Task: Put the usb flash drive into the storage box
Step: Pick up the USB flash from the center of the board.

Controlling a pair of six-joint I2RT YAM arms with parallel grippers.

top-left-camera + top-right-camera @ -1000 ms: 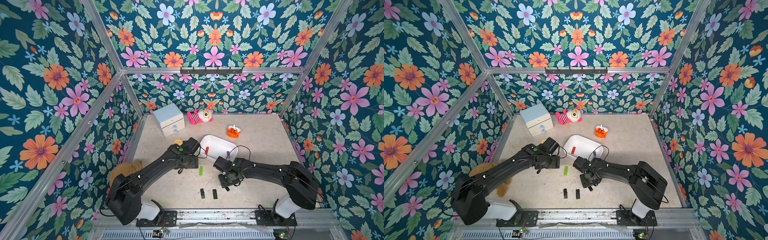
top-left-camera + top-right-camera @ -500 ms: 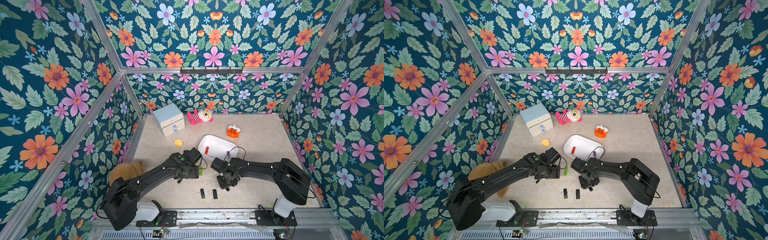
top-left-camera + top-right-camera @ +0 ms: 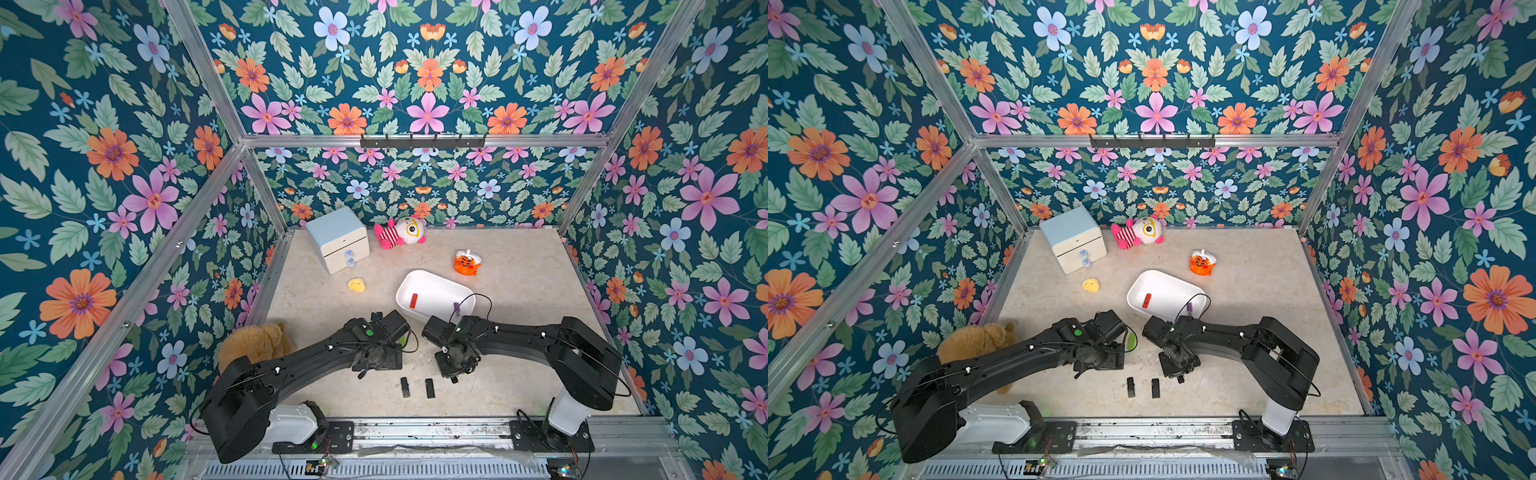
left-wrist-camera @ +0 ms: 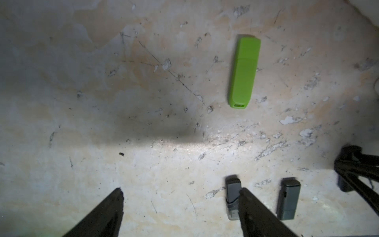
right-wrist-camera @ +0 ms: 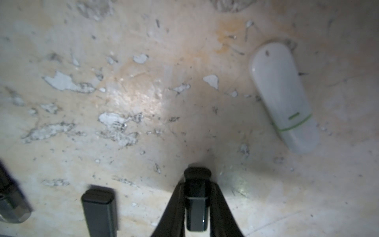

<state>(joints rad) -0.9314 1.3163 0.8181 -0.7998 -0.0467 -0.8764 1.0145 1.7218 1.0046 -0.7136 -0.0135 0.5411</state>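
In the right wrist view my right gripper [image 5: 196, 190] is shut on a black usb flash drive [image 5: 196, 207] low over the table, near the front in both top views [image 3: 455, 377]. The white storage box [image 3: 440, 286] lies just behind the arms and holds a red drive [image 3: 413, 300] and a purple one [image 3: 456, 307]. My left gripper [image 4: 181, 192] stands open above bare table. One of its fingers overlaps a grey-black drive [image 4: 232, 192]. A green drive [image 4: 245, 71] lies ahead of it, a second dark drive [image 4: 288, 200] to the side, and a white drive [image 5: 283, 96] near the right gripper.
A cream drawer cabinet [image 3: 338, 239] and a pink-white plush [image 3: 401, 232] stand at the back. An orange tiger toy [image 3: 467, 262] sits behind the box and a yellow toy [image 3: 356, 285] to its left. A brown teddy [image 3: 255, 343] lies by the left arm.
My right gripper has closed on the black drive. My left arm has drawn back from the box towards the front and now hangs over the green drive.
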